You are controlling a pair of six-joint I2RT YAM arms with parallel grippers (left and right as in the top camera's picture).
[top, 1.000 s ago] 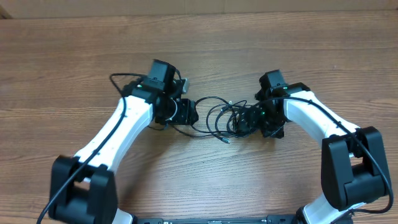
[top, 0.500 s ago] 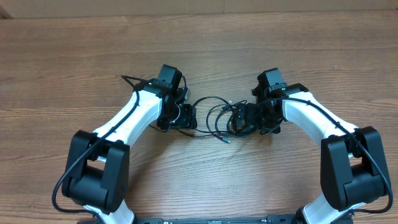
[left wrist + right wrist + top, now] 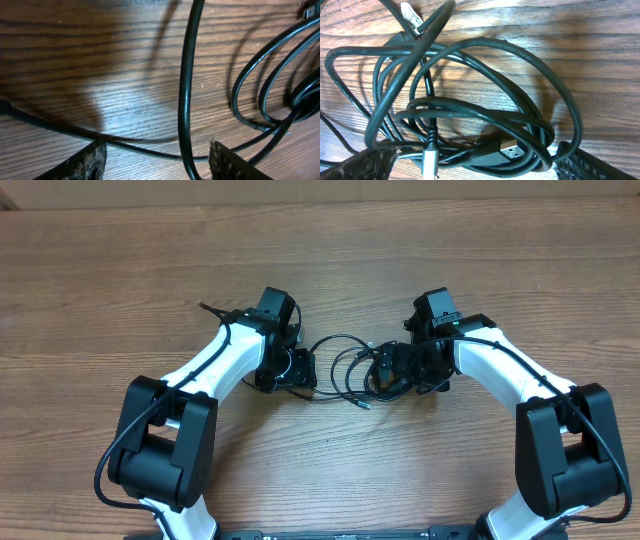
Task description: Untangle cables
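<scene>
left arm (image 3: 215, 365): elbow has swung in toward centre since a second ago, gripper end barely shifted
left gripper (image 3: 157, 152): jaws apart, one strand passing between, unclamped
right gripper (image 3: 475, 162): spread wide over the knot
cables (image 3: 350, 367): tangled on the table (image 3: 320, 260), mid-scene between both grippers

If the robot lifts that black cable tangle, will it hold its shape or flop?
Probably floppy: the cables lie in loose, curved loops on the wood. Likely light, being so thin. The overlapping strands would probably drag each other along, so pulling one may shift the whole tangle.
</scene>
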